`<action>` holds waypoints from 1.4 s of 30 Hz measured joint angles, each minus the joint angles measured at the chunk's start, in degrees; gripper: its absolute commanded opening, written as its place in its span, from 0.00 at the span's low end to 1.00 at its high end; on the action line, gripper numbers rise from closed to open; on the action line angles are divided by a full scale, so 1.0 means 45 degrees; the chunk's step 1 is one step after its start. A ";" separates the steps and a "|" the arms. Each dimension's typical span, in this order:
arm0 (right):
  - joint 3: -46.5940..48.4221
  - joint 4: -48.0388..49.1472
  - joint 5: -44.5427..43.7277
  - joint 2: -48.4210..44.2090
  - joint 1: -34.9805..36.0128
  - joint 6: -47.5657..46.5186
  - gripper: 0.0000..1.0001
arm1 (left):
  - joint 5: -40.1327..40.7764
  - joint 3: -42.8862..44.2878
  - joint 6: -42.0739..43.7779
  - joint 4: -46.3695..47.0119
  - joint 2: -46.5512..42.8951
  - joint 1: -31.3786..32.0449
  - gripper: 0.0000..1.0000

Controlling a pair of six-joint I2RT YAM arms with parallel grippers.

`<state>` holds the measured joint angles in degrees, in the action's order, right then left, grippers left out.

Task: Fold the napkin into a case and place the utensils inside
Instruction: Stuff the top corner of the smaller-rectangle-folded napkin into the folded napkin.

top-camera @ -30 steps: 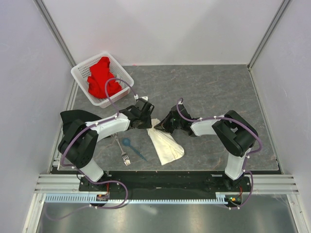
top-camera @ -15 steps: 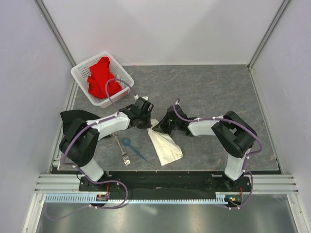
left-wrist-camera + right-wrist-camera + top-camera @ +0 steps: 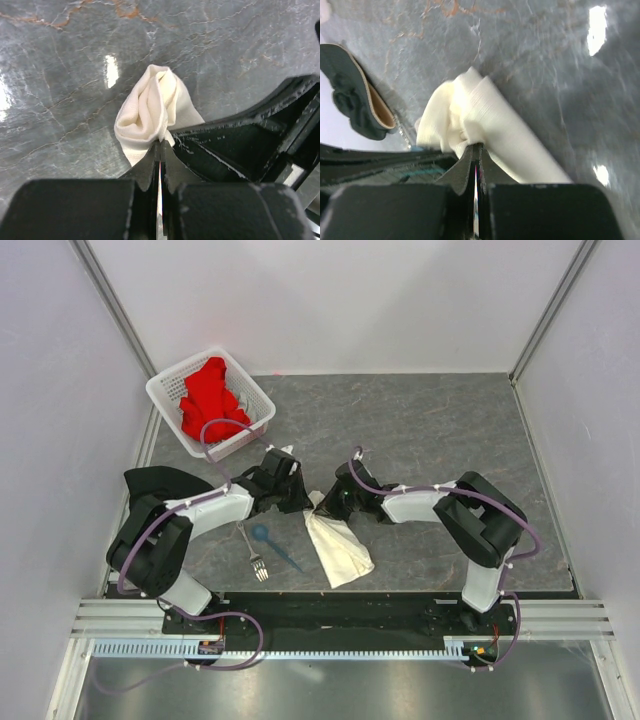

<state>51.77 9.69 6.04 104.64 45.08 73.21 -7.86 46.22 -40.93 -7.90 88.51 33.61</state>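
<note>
The grey marbled bench (image 3: 450,440) is carrying everything. At its 10 o'clock corner a white perforated basket (image 3: 165,392) is holding a bright red cloth (image 3: 207,400), and at 9 o'clock a black cloth (image 3: 160,480) is lying at the bench's left edge, partly under the left arm.

The cream napkin (image 3: 338,548) is lying near the bench's 6 o'clock edge as a narrow folded strip, running from 11 o'clock down to 5 o'clock. Its far end is bunching up into a soft roll where both arms are meeting over it.

The left tool (image 3: 303,502) is pressing its fingers together on that bunched end; its wrist view is showing the cloth (image 3: 150,110) pinched at the tips (image 3: 160,145). The right tool (image 3: 325,508) is likewise clamping the same end from the 3 o'clock side, its fingers closed on the fabric (image 3: 470,115).

At the napkin's 9 o'clock, well apart from it, the silver fork (image 3: 252,550) and the blue spoon (image 3: 270,542) are lying side by side on the bench.
</note>
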 measured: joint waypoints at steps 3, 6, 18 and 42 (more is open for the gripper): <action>0.0350 0.0097 0.0170 0.0549 -0.0141 -0.0291 0.00 | -0.0015 -0.0588 -0.0209 0.0578 -0.0073 -0.0112 0.02; 0.0413 0.0461 0.0423 0.0709 -0.0355 -0.0389 0.00 | -0.0005 -0.0835 -0.0287 0.0767 -0.0301 -0.0175 0.02; 0.0661 0.1899 0.0670 0.0714 -0.0976 -0.0243 0.00 | 0.1341 0.0049 0.0568 -0.1384 -0.1044 0.0049 0.32; 0.0491 0.1632 0.0806 0.0398 -0.0879 -0.0379 0.00 | 0.5639 0.1817 0.2025 -0.4192 0.0529 0.1948 0.31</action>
<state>53.98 17.04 9.67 106.43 41.12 71.50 17.52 54.39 -31.81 -26.76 90.89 42.37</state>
